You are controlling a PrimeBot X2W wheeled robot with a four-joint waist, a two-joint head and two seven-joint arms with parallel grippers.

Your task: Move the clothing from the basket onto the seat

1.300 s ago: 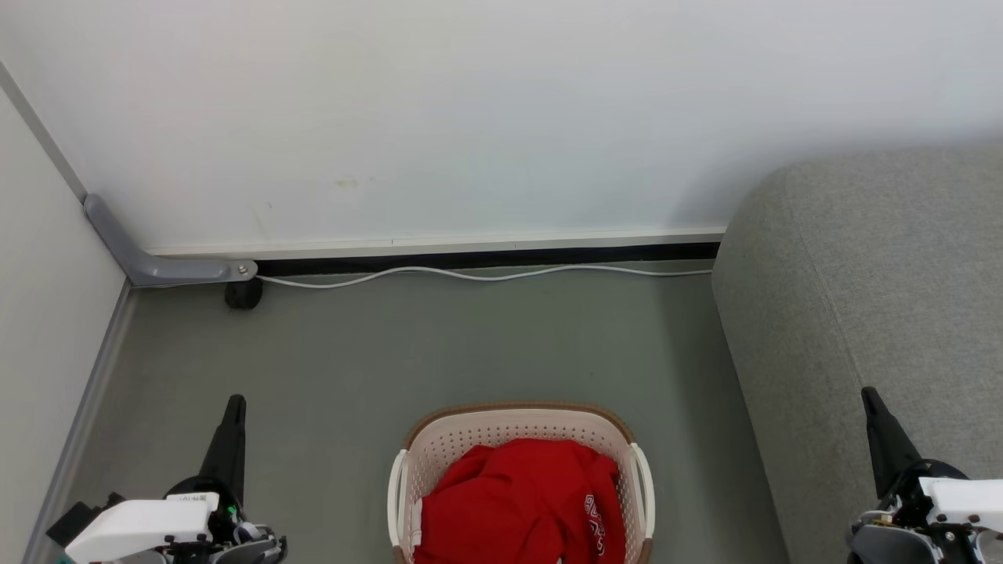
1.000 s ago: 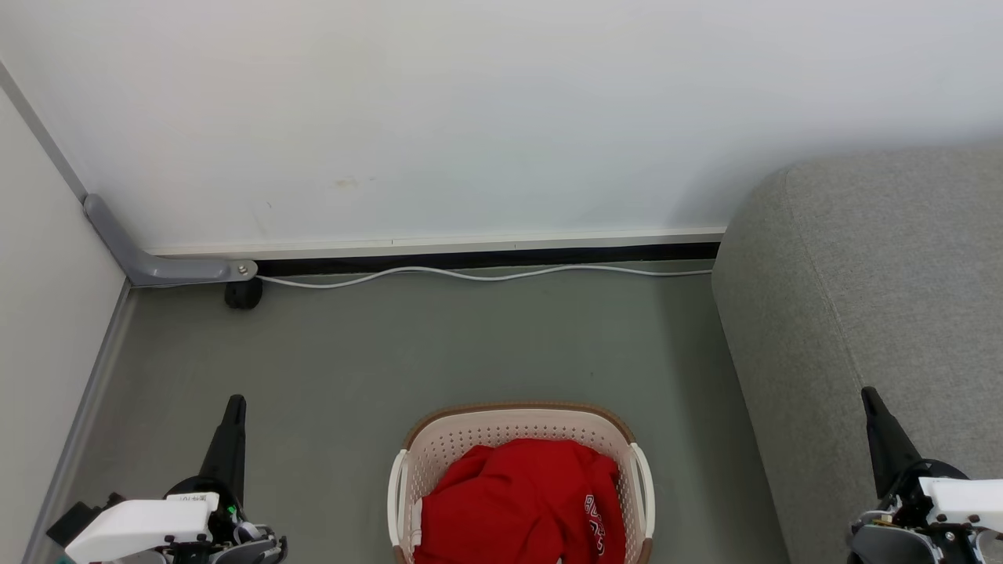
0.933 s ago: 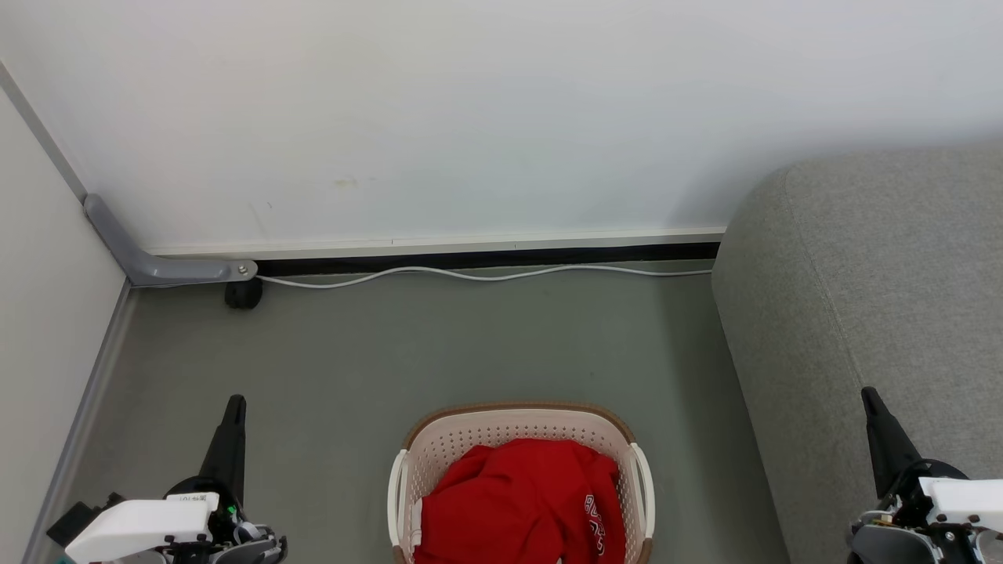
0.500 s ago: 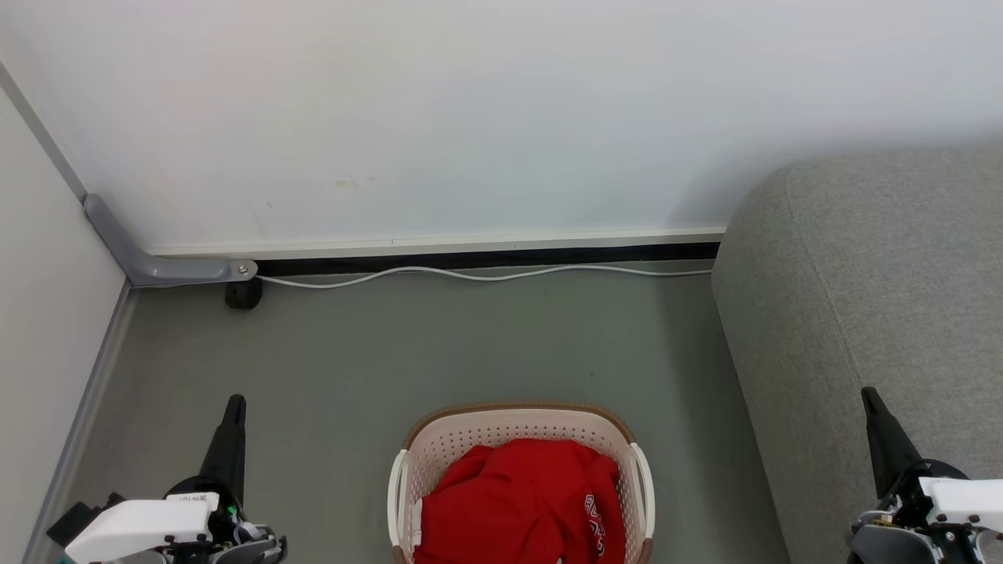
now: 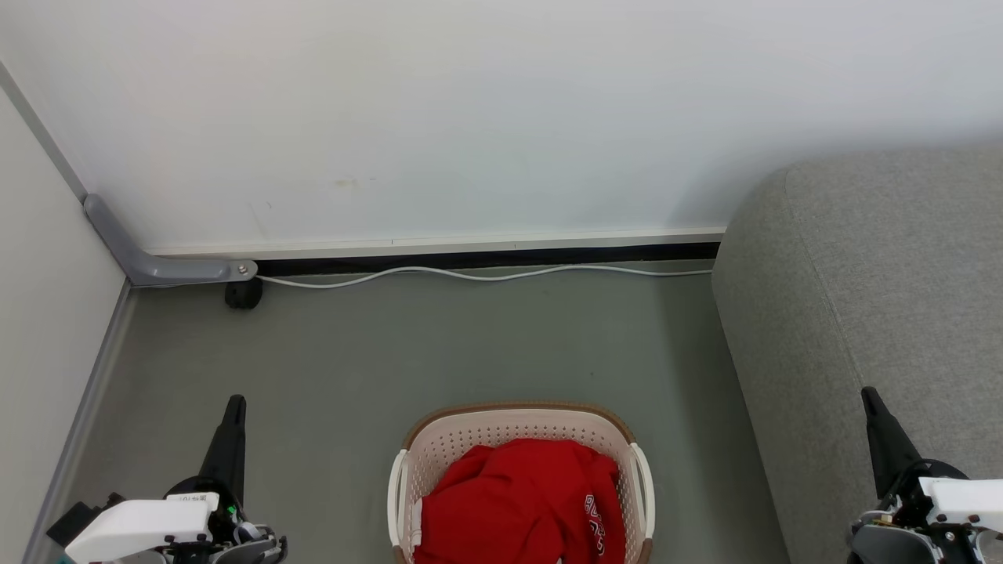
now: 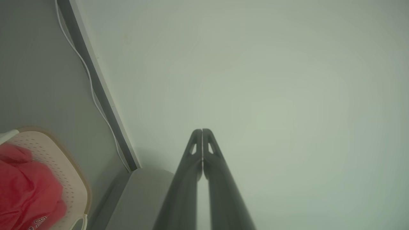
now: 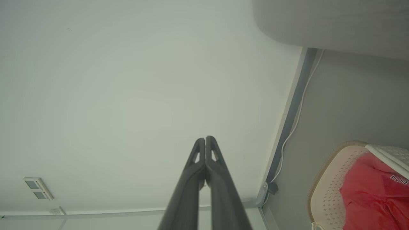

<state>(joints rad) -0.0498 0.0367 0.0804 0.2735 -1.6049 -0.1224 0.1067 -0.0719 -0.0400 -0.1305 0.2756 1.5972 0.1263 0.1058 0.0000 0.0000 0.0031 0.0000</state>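
Red clothing (image 5: 521, 501) with white lettering lies bunched in the cream basket (image 5: 517, 427) on the floor at the bottom middle of the head view. The grey seat (image 5: 885, 298) rises to the right of the basket. My left gripper (image 5: 234, 403) stands shut at the lower left, well left of the basket. My right gripper (image 5: 867, 394) stands shut at the lower right, in front of the seat. In the left wrist view the shut left gripper (image 6: 202, 131) points at the wall, with the basket (image 6: 68, 166) and clothing (image 6: 25, 188) at lower left. The right wrist view has the right gripper (image 7: 205, 138), the basket (image 7: 329, 182) and the clothing (image 7: 370, 188).
A white wall runs across the back, with a white cable (image 5: 486, 274) along its base. A grey bracket (image 5: 157, 262) and a black wheel (image 5: 243, 294) sit in the far left corner. Grey floor (image 5: 439, 345) lies between the basket and the wall. Another wall (image 5: 39, 313) closes the left side.
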